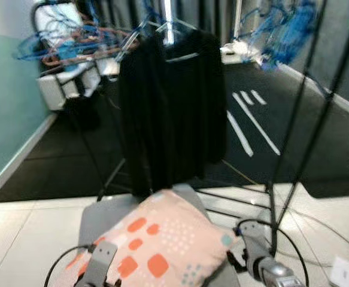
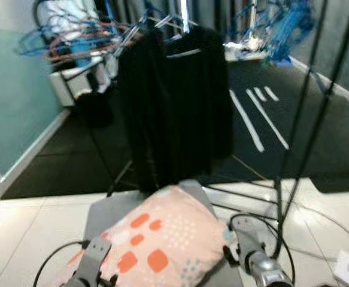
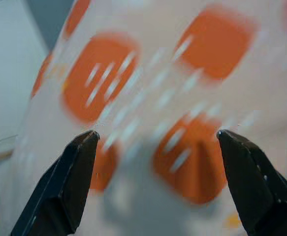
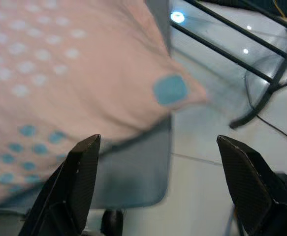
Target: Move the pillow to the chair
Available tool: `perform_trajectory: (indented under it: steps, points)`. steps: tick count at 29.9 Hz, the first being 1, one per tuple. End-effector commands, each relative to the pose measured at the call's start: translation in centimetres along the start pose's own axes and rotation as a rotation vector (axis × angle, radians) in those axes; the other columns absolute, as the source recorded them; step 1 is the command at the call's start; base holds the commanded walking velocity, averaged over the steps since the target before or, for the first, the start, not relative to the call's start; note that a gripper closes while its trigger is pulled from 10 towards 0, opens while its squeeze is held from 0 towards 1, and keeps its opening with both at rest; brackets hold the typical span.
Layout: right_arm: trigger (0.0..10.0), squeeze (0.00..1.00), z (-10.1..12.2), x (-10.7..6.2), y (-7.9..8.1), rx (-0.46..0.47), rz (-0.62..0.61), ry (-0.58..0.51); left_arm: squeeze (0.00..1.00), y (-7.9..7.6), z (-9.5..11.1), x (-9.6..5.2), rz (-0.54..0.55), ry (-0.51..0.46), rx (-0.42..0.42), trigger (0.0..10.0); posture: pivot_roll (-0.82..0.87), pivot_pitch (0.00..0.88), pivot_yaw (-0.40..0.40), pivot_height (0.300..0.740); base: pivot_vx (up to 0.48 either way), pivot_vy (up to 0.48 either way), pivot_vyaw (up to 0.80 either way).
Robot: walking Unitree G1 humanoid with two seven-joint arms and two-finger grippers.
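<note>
Resting on the grey chair (image 1: 102,218), the pillow (image 1: 162,242) sits between two wide-open, empty end effectors.

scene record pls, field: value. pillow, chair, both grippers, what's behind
pillow: pink pillow with orange squares, lying on the seat
chair: grey chair, seat partly covered by the pillow
left gripper: left gripper open, fingers spread just off the pillow's orange-patterned side
right gripper: right gripper open, at the pillow's corner with the teal spot, above the seat edge
behind: black garment on a hanger rack
floor: white tile floor near, dark beyond
</note>
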State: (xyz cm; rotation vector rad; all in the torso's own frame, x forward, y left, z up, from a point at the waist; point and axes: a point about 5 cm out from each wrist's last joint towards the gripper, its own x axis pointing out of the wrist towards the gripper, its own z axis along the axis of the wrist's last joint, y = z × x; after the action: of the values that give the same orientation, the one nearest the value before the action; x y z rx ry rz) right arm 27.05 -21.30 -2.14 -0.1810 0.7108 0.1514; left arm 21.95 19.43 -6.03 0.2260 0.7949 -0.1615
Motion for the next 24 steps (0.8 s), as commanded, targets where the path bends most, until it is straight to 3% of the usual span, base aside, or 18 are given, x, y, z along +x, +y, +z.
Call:
perform_trajectory:
  steps: [1,8,24]
  points:
    - [10.0,0.00,-1.1,-0.2,-0.1,0.036,-0.019,0.039,0.00,0.0,0.0,0.0,0.002,0.003,-0.013,10.0,-0.22,0.040,0.034,0.737,0.000,0.000,0.00]
    - [10.0,0.00,-1.9,-0.3,-0.2,0.047,-0.045,0.093,0.00,0.0,-0.2,0.0,0.012,0.020,-0.025,10.0,-0.22,0.038,0.031,0.737,-0.156,0.000,0.00]
    - [10.0,0.00,-2.2,-0.3,-0.3,0.044,-0.055,0.123,0.00,-0.1,0.1,0.2,0.021,0.023,-0.025,10.0,-0.23,0.032,0.035,0.737,-0.370,0.000,0.00]
